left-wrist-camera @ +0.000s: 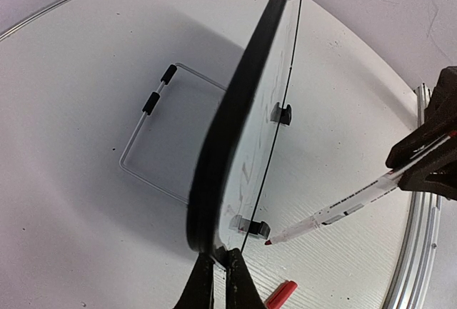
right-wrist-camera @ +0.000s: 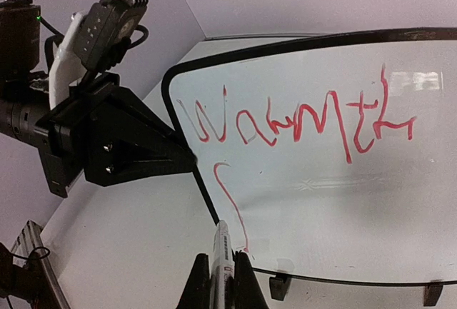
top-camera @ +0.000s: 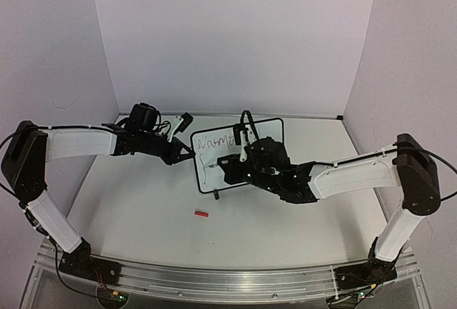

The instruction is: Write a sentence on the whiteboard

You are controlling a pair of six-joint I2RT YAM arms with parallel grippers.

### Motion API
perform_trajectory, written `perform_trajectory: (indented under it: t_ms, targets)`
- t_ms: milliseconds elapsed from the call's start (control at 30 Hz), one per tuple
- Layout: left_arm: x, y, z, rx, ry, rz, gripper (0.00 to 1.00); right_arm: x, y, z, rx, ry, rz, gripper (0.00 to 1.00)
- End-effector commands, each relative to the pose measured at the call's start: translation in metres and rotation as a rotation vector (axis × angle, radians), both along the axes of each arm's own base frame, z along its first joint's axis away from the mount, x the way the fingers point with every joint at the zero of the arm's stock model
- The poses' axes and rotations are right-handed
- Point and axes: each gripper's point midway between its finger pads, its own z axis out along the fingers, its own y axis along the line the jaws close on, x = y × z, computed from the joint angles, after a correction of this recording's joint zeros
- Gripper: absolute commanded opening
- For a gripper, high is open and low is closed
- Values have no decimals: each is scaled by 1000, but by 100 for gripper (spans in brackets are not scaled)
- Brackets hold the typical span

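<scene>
White table (top-camera: 143,209) carries a loose red cap (top-camera: 201,214) in front of the whiteboard (right-wrist-camera: 321,202). Right gripper (right-wrist-camera: 221,265) is closed tight on a red marker (right-wrist-camera: 221,245), tip just off the board's writing face. Board stands upright near table centre on two black clip feet (right-wrist-camera: 279,285). Sentence (right-wrist-camera: 300,120), in red, reads "Warmth" on top, with a single hooked stroke beneath, ending near the marker tip. Left gripper (left-wrist-camera: 220,260) is clamped shut on the board's side edge. Pale walls (top-camera: 235,38) stand behind.

Open table (top-camera: 143,209) up front — red cap (top-camera: 201,214), upright whiteboard (top-camera: 206,173) midway
</scene>
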Motion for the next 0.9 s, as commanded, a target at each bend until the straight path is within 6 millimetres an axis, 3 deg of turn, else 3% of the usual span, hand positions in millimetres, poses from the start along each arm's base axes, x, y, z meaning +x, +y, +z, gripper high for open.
perform_trajectory:
  t_ms: [0,433,867]
  targets:
    - [5,5,-7,60,-13,19,0,2,6,16,42,-31,4,0]
    - [5,6,-8,61,-12,19,0,12,15,5,11,-37,-16,0]
    - [5,6,-10,65,-10,20,0,21,8,0,-11,-46,-83,0]
